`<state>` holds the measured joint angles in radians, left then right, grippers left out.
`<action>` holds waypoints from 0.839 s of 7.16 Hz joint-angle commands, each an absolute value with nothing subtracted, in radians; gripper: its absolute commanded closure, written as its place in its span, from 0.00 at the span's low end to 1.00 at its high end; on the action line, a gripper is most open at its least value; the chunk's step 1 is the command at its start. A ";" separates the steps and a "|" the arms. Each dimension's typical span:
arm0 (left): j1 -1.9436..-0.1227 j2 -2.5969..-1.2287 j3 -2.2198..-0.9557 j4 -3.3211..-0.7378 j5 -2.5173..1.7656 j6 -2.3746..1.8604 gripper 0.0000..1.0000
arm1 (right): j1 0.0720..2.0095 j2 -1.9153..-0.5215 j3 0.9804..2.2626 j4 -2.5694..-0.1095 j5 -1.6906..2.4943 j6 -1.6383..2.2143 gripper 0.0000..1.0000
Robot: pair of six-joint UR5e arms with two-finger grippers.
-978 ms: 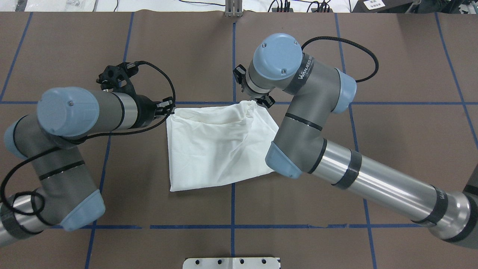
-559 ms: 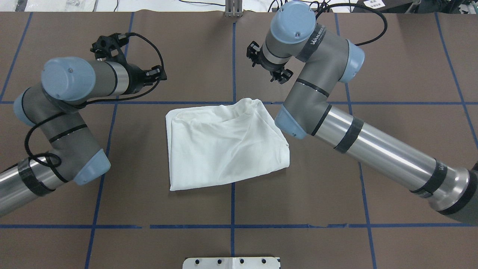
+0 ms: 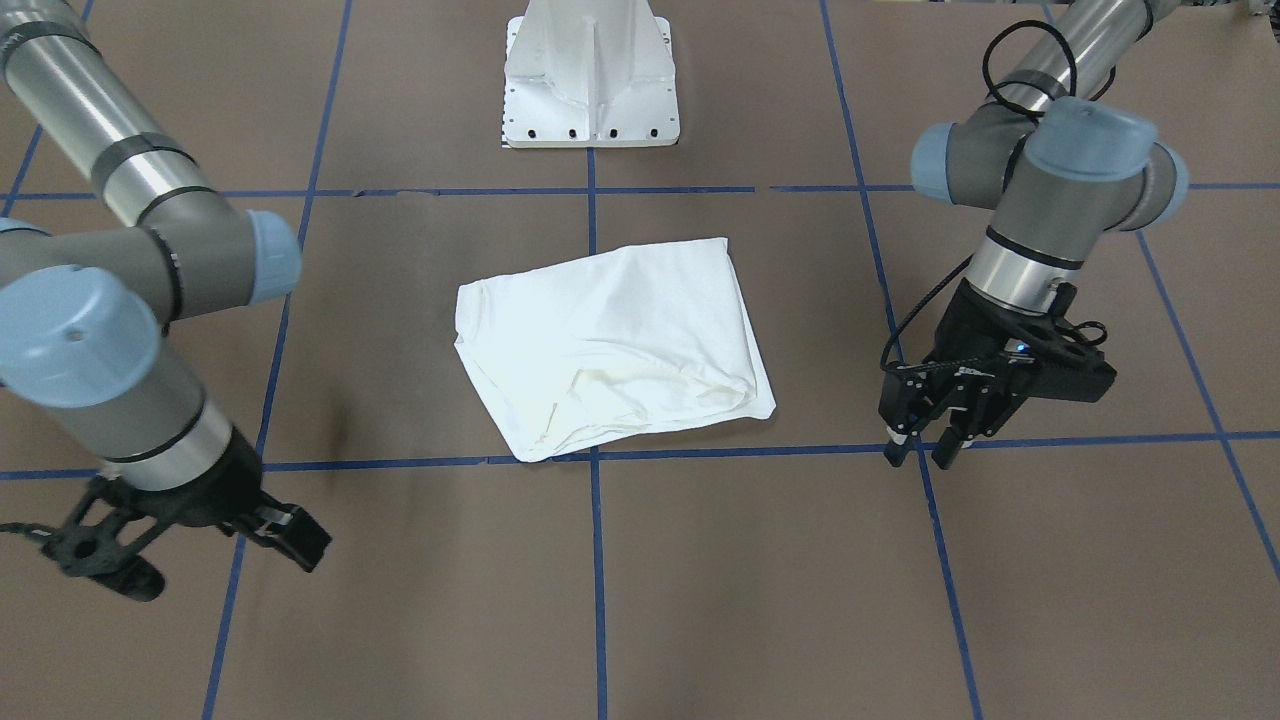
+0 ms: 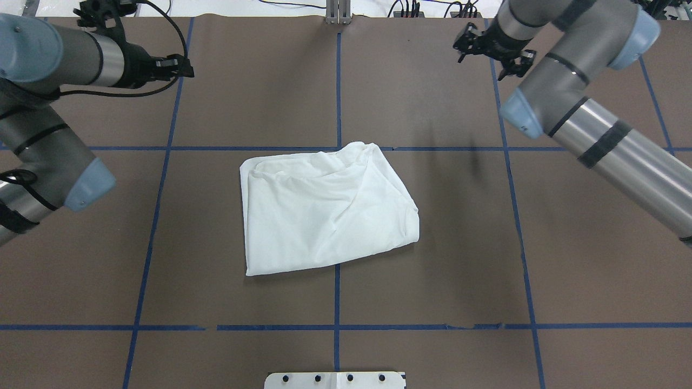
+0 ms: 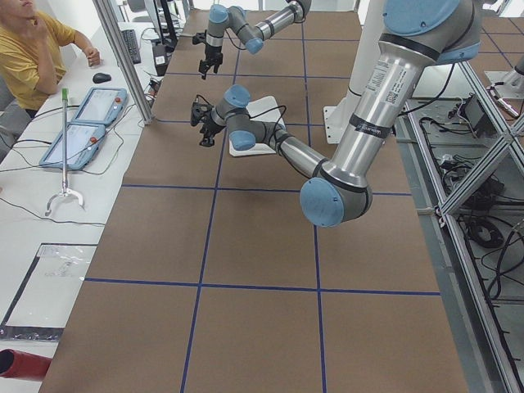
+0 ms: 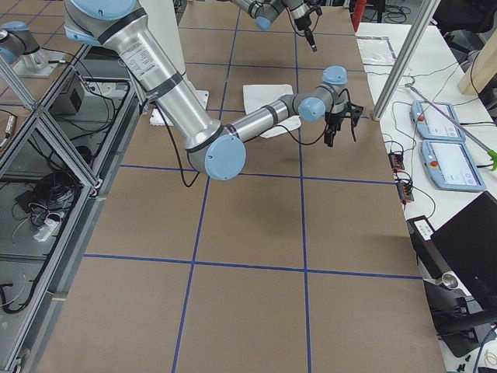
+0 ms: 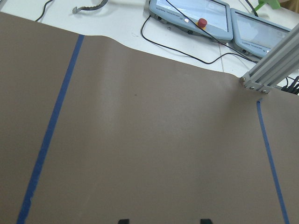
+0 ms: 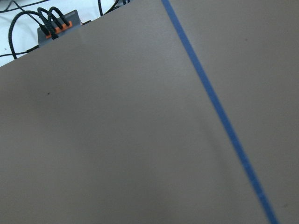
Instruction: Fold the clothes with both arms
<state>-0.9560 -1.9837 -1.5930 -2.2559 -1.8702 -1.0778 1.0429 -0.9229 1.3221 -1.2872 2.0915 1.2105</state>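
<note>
Both arms had swung away from the shirt (image 4: 324, 210), which lay folded mid-worktop (image 4: 432, 281). The left gripper (image 3: 925, 452) hung at its ten o'clock, empty and partly open. The right gripper (image 4: 516, 64), at two o'clock, was empty too, and spread wide. That fold looked finished.

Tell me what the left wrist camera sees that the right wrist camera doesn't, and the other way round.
Only the left wrist view shows two grey control pendants beyond the table edge, one with a red stop button, an aluminium frame post, and the tips of the left gripper, set partly apart, at the bottom edge. Only the right wrist view shows a small box with orange-black plugs and black cables. Both share the brown table and blue tape; neither catches the white shirt.
</note>
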 commanded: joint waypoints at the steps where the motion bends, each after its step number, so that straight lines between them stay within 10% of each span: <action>1: -1.156 -1.906 -1.624 -2.244 -2.085 -0.846 0.41 | 1.261 -1.058 1.373 -1.304 2.254 0.892 0.00; 6: -1.484 -1.907 -1.597 -1.981 -2.205 -0.276 0.42 | 1.552 -1.108 1.384 -1.621 2.276 0.205 0.00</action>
<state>-1.4141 -1.9010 -1.6167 -2.0372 -2.1724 -0.4069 1.4940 -1.1076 1.3858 -1.5277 2.2769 0.3786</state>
